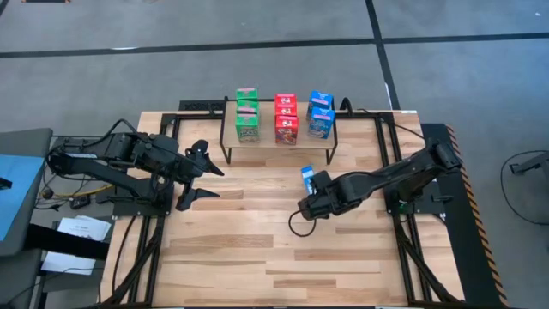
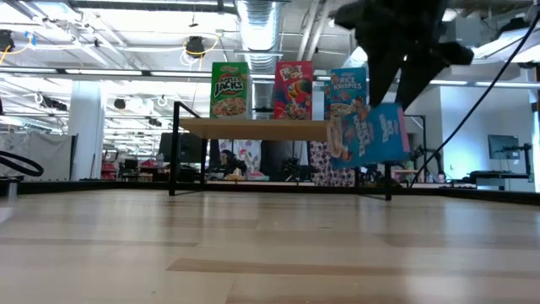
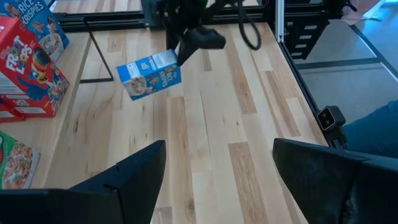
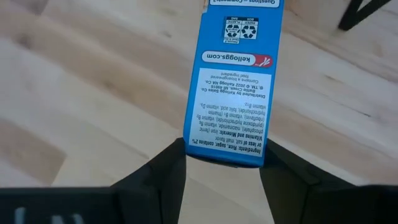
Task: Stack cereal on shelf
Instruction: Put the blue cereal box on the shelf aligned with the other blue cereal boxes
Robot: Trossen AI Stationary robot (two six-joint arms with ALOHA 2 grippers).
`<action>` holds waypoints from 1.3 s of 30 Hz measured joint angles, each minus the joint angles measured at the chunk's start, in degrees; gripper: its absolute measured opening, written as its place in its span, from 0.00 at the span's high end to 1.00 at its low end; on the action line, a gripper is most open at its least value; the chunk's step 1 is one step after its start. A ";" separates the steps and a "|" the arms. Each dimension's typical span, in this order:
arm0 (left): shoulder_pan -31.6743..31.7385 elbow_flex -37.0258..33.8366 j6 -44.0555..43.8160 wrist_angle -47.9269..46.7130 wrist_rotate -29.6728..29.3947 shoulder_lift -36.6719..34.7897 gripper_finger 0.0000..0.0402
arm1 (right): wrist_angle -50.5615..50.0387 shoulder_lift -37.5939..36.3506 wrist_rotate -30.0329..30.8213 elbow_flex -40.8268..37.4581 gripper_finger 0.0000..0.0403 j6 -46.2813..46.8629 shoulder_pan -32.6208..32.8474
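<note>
High view: slatted wood tabletop, shelf at the far side, centred. On it, three columns of cereal boxes: green boxes left, red boxes middle, blue boxes right. Blue column looks one short next to the others.

Right arm reaches in from the right; right gripper sits mid-tabletop, just near of the shelf's right end, jaws clamped on the last blue box. Low view shows the box clear of the tabletop, tilted, hanging about level with the shelf board. Right wrist view: jaws pinch across the narrow side panel at one end, rest of the box sticking out beyond them.

Left gripper parked left of centre, jaws wide, nothing in them.

Handling, my read: thin card, light, probably hollow, so it crushes if squeezed hard. Glossy print, may slip or pivot in an end grip. Better hold is mid-body across the narrow sides.

Look: blue box, cartoon front, white ingredient label on the side panel.
</note>
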 joint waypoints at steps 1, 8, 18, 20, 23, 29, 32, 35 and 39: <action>0.00 0.01 0.00 -0.02 0.00 0.00 0.29 | -1.10 0.00 -0.64 0.98 0.51 -1.33 0.00; -0.01 0.02 -2.08 -0.02 0.05 0.00 0.29 | -8.52 0.00 -2.19 8.14 0.51 -9.03 -0.19; -0.02 0.02 -3.07 -0.02 0.04 0.00 0.29 | -20.03 0.00 -8.64 18.14 0.51 -17.18 -1.49; -0.02 0.02 -4.12 -0.02 0.02 0.00 0.29 | -21.51 -0.02 -11.11 19.36 0.51 -19.45 -2.07; 0.00 0.00 -6.66 -0.02 -0.01 0.00 0.29 | -23.45 -0.02 -16.14 20.94 0.51 -22.19 -3.18; -0.02 0.02 -10.42 -0.02 -0.02 0.00 0.29 | -26.10 -0.04 -26.25 23.05 0.51 -27.66 -5.40; 0.00 0.02 -11.60 -0.02 -0.02 0.00 0.29 | -27.78 -0.04 -29.70 23.62 0.51 -28.00 -6.50; -0.02 0.02 -12.64 0.00 -0.02 0.29 0.29 | -28.26 -0.04 -33.89 23.62 0.51 -30.54 -7.62; -0.01 -0.03 -12.87 -0.02 0.24 0.35 0.29 | -28.28 -0.04 -40.71 23.62 0.51 -33.05 -9.48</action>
